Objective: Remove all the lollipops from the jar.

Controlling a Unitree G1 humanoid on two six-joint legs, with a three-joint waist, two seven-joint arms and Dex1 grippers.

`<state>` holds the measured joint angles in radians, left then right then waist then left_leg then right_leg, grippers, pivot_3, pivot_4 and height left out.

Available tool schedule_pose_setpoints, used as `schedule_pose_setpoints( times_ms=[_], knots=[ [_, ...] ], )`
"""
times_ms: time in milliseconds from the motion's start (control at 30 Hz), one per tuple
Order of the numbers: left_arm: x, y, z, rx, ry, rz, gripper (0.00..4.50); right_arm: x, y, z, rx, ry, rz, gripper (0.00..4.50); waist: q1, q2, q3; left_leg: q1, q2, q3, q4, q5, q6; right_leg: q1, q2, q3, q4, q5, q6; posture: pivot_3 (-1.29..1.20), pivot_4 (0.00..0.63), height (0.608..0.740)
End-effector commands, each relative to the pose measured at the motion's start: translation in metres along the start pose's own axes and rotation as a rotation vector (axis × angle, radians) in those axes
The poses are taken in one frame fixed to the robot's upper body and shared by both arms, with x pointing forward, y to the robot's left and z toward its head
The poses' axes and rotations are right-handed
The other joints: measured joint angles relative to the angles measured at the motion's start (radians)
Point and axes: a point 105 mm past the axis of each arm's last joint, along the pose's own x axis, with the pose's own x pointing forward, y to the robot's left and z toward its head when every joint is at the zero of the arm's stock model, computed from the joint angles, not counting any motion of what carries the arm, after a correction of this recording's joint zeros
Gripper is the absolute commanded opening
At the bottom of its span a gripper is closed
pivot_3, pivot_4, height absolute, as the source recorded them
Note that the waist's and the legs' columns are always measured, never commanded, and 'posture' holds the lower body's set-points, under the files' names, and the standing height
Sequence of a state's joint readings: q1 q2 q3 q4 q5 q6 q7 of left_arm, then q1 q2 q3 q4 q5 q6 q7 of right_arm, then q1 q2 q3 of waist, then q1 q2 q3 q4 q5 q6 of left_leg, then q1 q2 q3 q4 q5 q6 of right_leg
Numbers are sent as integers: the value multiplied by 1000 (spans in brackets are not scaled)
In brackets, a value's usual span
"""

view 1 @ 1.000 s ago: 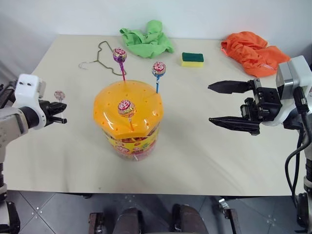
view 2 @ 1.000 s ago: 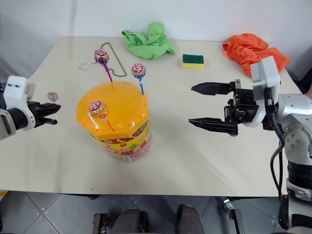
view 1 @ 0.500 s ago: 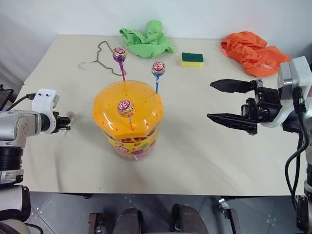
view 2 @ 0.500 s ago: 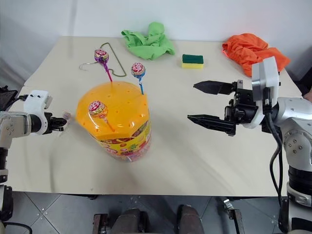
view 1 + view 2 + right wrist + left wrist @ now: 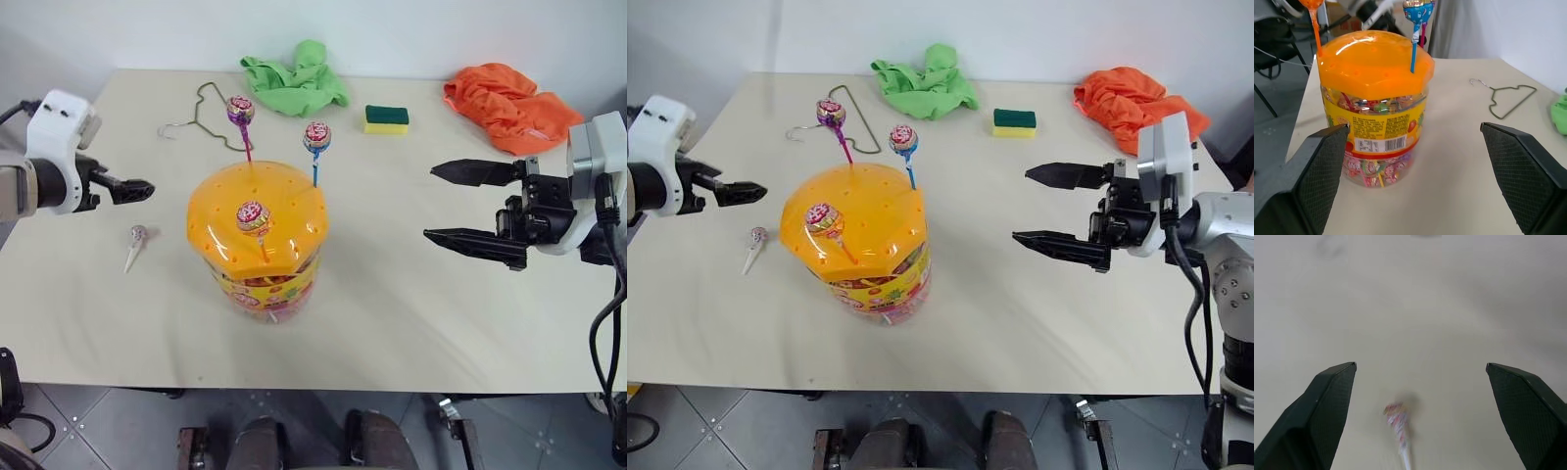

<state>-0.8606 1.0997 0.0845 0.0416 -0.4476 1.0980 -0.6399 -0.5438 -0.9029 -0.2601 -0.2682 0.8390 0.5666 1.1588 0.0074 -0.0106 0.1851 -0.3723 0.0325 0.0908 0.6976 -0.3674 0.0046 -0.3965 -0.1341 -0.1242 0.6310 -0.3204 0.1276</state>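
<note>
Lollipop (image 5: 136, 236) with the white stick now lies loose on the table (image 5: 411, 294), at nine o'clock from the jar (image 5: 259, 235); a second ago your left gripper (image 5: 140, 187) pinched it, and now that claw hovers above it with jaws wide. Three lollipops (image 5: 253, 216) stand in the orange lid. At three o'clock your right gripper (image 5: 443, 202) stays wide, empty. Your left wrist view blurs the wrapper's print.
</note>
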Motion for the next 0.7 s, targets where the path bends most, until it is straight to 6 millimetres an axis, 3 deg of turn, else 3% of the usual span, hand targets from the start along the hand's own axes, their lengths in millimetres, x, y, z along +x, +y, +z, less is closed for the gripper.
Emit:
schedule_pose_setpoints(
  times_ms=[33, 100, 200, 500, 567, 700],
  knots=[
    [-16, -25, 45, 119, -319, -222, 4460, -11, -4, 15, -76, -4, -48, 4500, 6, 0, 0, 0, 0, 0, 0, 0, 0, 0, 0, 0, 0, 0, 0, 0, 150, 740],
    [-23, -46, 55, 145, -458, -424, 4460, -14, -3, 15, -79, 4, -56, 4500, 13, 0, 0, 0, 0, 0, 1, 0, 0, 0, 0, 0, 0, 0, 0, 0, 150, 740],
    [-23, -65, 56, 241, -550, -583, 4460, -16, -3, 14, -83, 9, -76, 4500, 16, 0, 0, 0, 0, 1, 1, 0, 1, 0, 0, 0, 0, 0, 0, 0, 150, 740],
    [11, -89, 72, 266, -680, -778, 4460, -22, 5, 16, -95, 9, -129, 4500, 18, 0, 0, -1, 0, 1, 2, -1, 1, 0, 0, -1, 1, 0, 1, 0, 150, 740],
    [26, -95, 77, 247, -700, -797, 4460, -24, 9, 16, -95, 11, -151, 4500, 20, 0, 0, -1, 0, 1, 2, -1, 1, 0, 0, -1, 1, 0, 1, 0, 150, 740],
    [40, -103, 82, 244, -689, -837, 3630, -30, 17, 17, -100, 22, -195, 4500, 20, -1, 0, -1, -1, 0, 3, -1, 2, 0, 0, -2, 0, 1, 1, 0, 150, 740]
  ],
)
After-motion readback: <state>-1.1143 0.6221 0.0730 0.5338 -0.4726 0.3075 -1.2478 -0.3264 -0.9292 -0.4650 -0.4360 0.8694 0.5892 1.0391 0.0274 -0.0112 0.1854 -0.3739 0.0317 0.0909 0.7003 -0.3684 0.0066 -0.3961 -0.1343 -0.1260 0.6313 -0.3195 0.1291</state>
